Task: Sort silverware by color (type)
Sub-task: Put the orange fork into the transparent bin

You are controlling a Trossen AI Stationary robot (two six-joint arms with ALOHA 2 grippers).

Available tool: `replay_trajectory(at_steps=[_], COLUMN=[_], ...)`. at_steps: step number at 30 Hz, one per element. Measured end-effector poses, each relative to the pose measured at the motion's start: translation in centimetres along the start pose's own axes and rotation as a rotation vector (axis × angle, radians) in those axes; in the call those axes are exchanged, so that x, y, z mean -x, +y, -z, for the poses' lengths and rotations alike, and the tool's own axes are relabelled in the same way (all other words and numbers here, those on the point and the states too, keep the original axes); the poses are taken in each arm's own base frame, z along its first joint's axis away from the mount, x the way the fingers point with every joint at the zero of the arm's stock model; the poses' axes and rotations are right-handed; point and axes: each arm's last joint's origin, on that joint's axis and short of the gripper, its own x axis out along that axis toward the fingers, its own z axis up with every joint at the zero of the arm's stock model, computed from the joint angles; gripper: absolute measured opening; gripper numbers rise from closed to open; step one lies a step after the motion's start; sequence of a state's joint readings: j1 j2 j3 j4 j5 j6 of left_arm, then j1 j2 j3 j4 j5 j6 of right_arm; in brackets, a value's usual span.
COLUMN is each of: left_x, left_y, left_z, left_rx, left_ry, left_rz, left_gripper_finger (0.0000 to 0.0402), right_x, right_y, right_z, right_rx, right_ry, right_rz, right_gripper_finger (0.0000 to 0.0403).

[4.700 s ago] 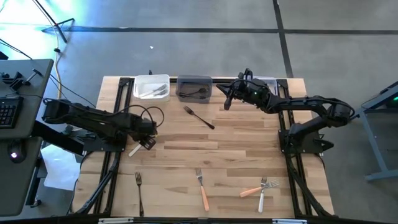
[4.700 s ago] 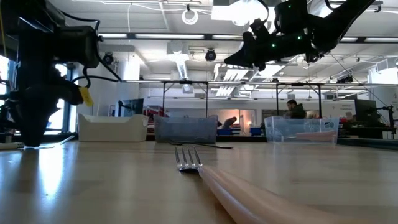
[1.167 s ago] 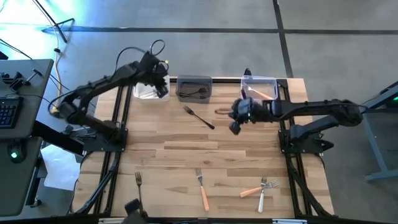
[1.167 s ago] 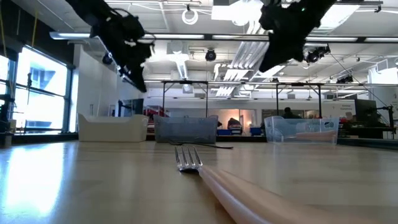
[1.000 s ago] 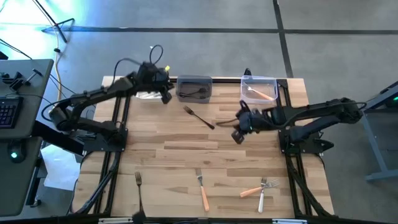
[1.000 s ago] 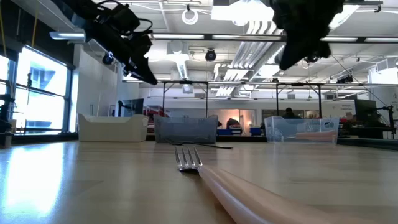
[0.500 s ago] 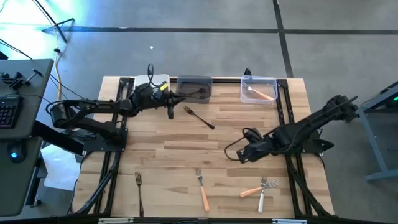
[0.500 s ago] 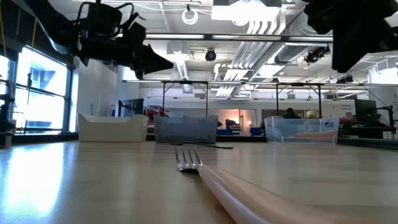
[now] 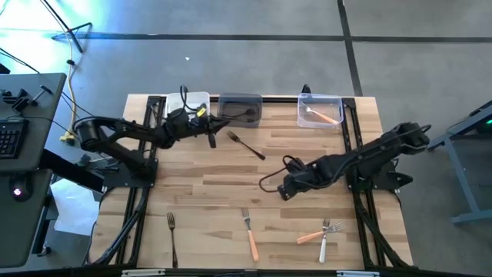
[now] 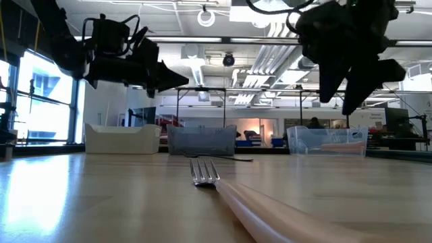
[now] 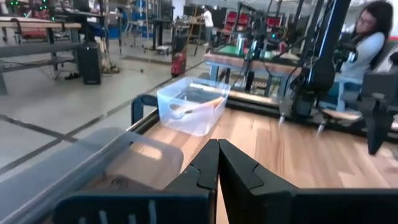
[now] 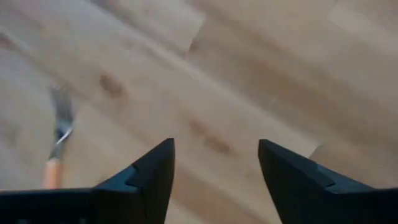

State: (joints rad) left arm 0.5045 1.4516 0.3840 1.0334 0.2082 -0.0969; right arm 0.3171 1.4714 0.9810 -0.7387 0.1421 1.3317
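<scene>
Both arms reach over the light wooden slatted surface [image 9: 231, 173].
Left claw [image 9: 212, 139] closed, empty, near far edge beside dark metal fork [image 9: 245, 145]; right claw [image 9: 283, 190] open mid-surface. Near edge: one dark fork [image 9: 172, 237], two orange-handled forks [image 9: 249, 233], one white-handled fork [image 9: 324, 242].

You are working over a table [image 9: 231, 173] of pale wooden planks, smooth and faintly shiny, with dark knots showing between the right claw's [image 12: 214, 165] matt black plastic-looking fingers. Beside that claw a fork [image 12: 57, 140] is showing grey metal prongs and an orange handle, its finish too blurred to judge. Ahead of the left claw [image 11: 217, 163], whose dark matt fingers are pressing together, a clear glossy plastic bin [image 11: 192, 104] is letting its contents show through, and a smoky, see-through plastic bin [image 11: 93, 171] is sitting just beside the fingers. A black fork [image 9: 244, 144] is looking like dark metal.
</scene>
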Motion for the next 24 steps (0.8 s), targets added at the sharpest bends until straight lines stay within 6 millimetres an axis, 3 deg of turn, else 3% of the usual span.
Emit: replay_trajectory(at_steps=[5, 14, 17, 21, 24], left_x=[-0.6, -1.2, -1.2, -1.2, -1.2], left_y=[0.2, 0.5, 0.5, 0.4, 0.4], left_z=[1.1, 2.4, 2.4, 2.2, 2.1], left_rx=[0.025, 0.095, 0.095, 0.090, 0.087], left_ry=[0.004, 0.005, 0.001, -0.019, -0.029], left_rz=[-0.001, -0.002, -0.001, 0.002, 0.004], left_gripper_finger=[0.0000, 0.0000, 0.0000, 0.0000, 0.0000], right_x=[0.4, 1.5, 0.9, -1.1, -1.6], right_y=[1.0, 2.0, 2.1, 1.9, 1.9], right_z=[1.2, 8.3, 9.8, 9.9, 10.3], right_rx=[-0.200, -0.764, -0.796, -0.821, -0.810], right_ry=[0.266, 0.448, 0.512, 0.530, 0.528], right_rz=[-0.121, 0.017, 0.100, 0.225, 0.253], right_gripper_finger=[0.0235, 0.0236, 0.0236, 0.0236, 0.0236])
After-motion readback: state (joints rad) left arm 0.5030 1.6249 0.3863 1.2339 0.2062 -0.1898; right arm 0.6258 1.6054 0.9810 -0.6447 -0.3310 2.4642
